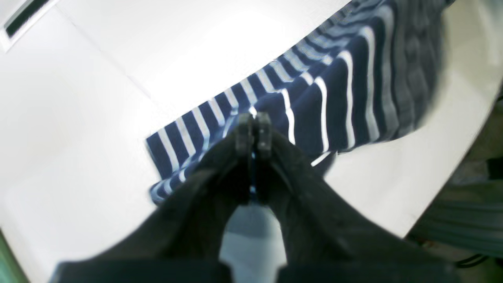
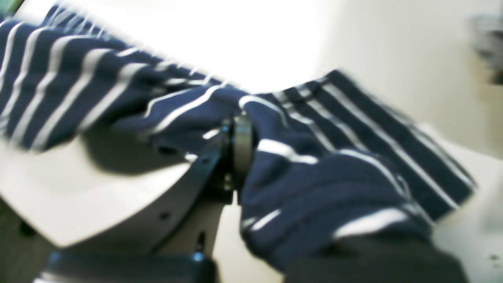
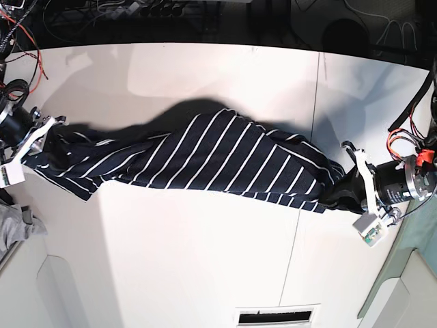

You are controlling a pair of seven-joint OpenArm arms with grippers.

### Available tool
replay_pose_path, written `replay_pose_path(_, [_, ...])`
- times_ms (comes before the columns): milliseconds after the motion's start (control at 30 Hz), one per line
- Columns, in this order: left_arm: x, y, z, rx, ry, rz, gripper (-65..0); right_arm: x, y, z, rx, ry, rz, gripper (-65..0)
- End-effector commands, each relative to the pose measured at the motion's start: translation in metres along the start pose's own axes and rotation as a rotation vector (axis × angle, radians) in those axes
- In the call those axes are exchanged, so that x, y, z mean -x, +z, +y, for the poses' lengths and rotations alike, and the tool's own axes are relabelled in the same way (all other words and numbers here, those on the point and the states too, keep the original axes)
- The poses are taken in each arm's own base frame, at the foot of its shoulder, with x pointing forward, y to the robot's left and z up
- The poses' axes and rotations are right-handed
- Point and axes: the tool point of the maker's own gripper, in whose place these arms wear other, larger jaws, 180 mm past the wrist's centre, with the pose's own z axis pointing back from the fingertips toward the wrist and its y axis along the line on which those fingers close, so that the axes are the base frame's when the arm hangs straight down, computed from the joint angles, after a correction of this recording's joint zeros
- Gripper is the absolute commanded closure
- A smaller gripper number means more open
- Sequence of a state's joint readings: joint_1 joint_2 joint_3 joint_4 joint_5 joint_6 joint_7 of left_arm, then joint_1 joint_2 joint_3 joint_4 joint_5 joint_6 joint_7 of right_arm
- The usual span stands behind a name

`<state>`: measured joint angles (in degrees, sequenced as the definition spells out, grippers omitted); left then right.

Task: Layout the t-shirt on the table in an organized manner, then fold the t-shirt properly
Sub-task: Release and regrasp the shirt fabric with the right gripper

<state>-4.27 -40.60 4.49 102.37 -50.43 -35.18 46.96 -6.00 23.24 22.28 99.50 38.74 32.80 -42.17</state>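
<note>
White counter (image 3: 205, 273) fills most of base view, thin dark seam lines running across it, a dark slot near its front edge. The t-shirt (image 3: 205, 160), navy with thin white stripes, lies stretched across the counter's middle band from one side to the other, bunched and twisted rather than flat, widest at the center and narrowing to a rope-like end at each side; dark shadow sits behind its upper edge. Left claw (image 3: 341, 191) is at the base view's right end of the shirt, well above the counter; in left wrist view the left claw (image 1: 253, 133) has its tips pressed together with a thin sliver of blue fabric between them, so it's closed on the shirt's edge, striped cloth fanning away from it over the white surface toward the upper right. Right claw (image 3: 42, 133) is at the base view's left end, at the counter's edge; in right wrist view, which is blurred, the right claw (image 2: 239, 153) is wrapped in fabric, shirt folds draping over one side of it and stretching off to the left above the counter, cloth pinched at the tip, so it reads as clamped on the shirt. A small grey cloth (image 3: 17, 229) lies at the far left edge of base view, apart from the shirt. Cables and dark gear along the top edge behind the counter.
</note>
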Motion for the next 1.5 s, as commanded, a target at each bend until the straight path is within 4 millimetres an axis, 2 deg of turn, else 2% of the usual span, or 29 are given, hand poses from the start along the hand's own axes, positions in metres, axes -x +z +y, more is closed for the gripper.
replay_pose_path(0, [-0.01, 0.0, 0.007, -0.014, 0.014, -0.053, 0.0, -0.015, 0.001, -0.006, 0.009, 0.007, -0.053, 0.0])
replay_pose_path(100, [0.006, -0.025, 0.024, -0.054, 0.123, -0.083, 0.0, -0.014, -0.015, -0.02, 0.022, -0.054, -0.057, 0.0])
replay_pose_path(133, [0.014, -0.036, 0.029, -0.062, 0.175, -0.084, 0.0, -0.013, -0.022, -0.025, 0.023, -0.083, -0.054, -3.7])
replay_pose_path(200, [0.033, -0.059, 0.034, -0.057, 0.292, -0.066, 0.0, -0.007, -0.036, -0.036, 0.024, -0.143, -0.037, -19.0])
replay_pose_path(267, [0.051, -0.077, 0.035, -0.046, 0.392, -0.042, 0.0, 0.004, -0.046, -0.044, 0.028, -0.206, -0.014, -29.5])
replay_pose_path(333, [0.07, -0.089, 0.032, -0.039, 0.466, -0.012, -1.9, 0.017, -0.048, -0.046, 0.023, -0.247, 0.019, -31.4])
replay_pose_path(367, [0.077, -0.092, 0.031, -0.037, 0.49, 0.0, -6.8, 0.024, -0.048, -0.042, 0.005, -0.269, 0.041, -31.4])
replay_pose_path(433, [0.086, -0.091, 0.029, -0.028, 0.501, 0.027, -15.2, 0.032, -0.046, -0.029, -0.046, -0.315, 0.056, -31.2])
replay_pose_path(500, [0.086, -0.086, 0.025, 0.013, 0.481, 0.043, -18.2, 0.033, -0.043, -0.017, -0.084, -0.319, 0.046, -31.2])
replay_pose_path(700, [0.053, -0.058, 0.023, 0.075, 0.398, -0.013, -18.2, 0.047, -0.026, 0.015, -0.116, -0.285, 0.052, -31.2])
replay_pose_path(867, [0.046, -0.045, 0.02, 0.072, 0.324, -0.009, -18.3, 0.075, -0.022, 0.035, -0.131, -0.326, 0.093, -31.2])
replay_pose_path(1033, [0.067, -0.044, 0.011, 0.072, 0.353, 0.029, -18.4, 0.097, -0.028, 0.041, -0.089, -0.334, 0.102, -31.2])
replay_pose_path(1100, [0.082, -0.042, 0.01, 0.046, 0.369, 0.055, -21.6, 0.106, -0.033, 0.041, -0.069, -0.329, 0.103, -31.2])
replay_pose_path(1200, [0.102, -0.032, 0.025, -0.059, 0.427, 0.057, -28.6, 0.12, -0.047, 0.048, -0.089, -0.352, 0.129, -31.2])
replay_pose_path(1267, [0.114, -0.023, 0.036, -0.128, 0.454, 0.053, -29.8, 0.125, -0.058, 0.056, -0.117, -0.364, 0.146, -31.2])
replay_pose_path(1367, [0.124, -0.017, 0.035, -0.15, 0.5, 0.037, -29.8, 0.122, -0.072, 0.066, -0.151, -0.357, 0.142, -31.2])
replay_pose_path(1467, [0.129, -0.024, 0.02, -0.124, 0.55, 0.023, -29.8, 0.11, -0.083, 0.075, -0.178, -0.328, 0.119, -31.2])
